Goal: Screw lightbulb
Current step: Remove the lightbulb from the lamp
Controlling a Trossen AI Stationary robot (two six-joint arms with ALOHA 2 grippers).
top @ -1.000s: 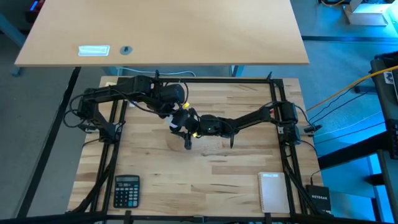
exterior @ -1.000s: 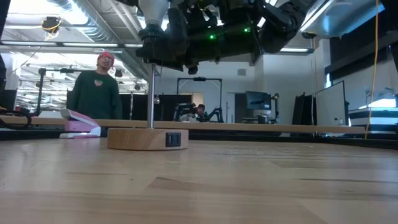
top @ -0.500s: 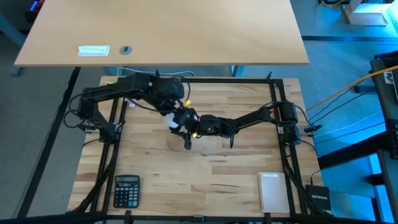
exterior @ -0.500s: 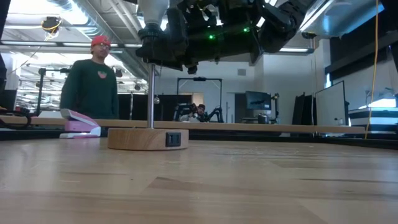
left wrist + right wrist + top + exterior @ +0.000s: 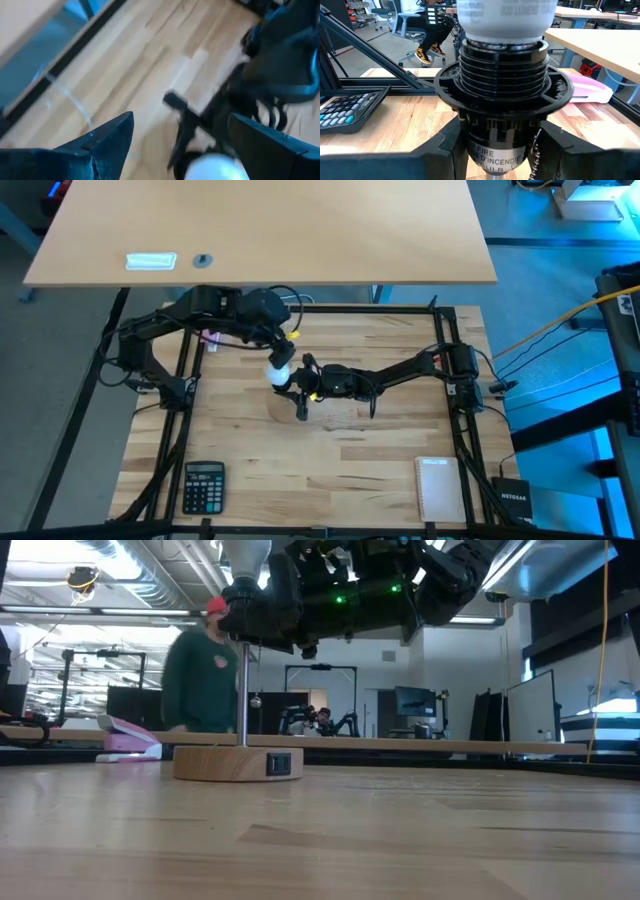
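Note:
The white lightbulb sits upright in the black socket, which stands on a thin pole over a round wooden disc base. The bulb also shows in the right wrist view and at the edge of the left wrist view. My right gripper is shut on the socket. My left gripper is open and empty. In the high view it stands a little to the far side of the bulb, apart from it. My right gripper pinches the black socket's lower body, below the threaded collar, between its two fingers. The fingers come level from the table's right side. The socket stands upright on its pole, with the bulb in its top.
A calculator lies near the front left and a white pad near the front right. Black frame rails run along both sides of the table. A person moves about in the room behind.
My left gripper has drawn back from the bulb toward the table's far side and now stands apart from it. The bulb stays in the socket. The person in the room has walked to the right.

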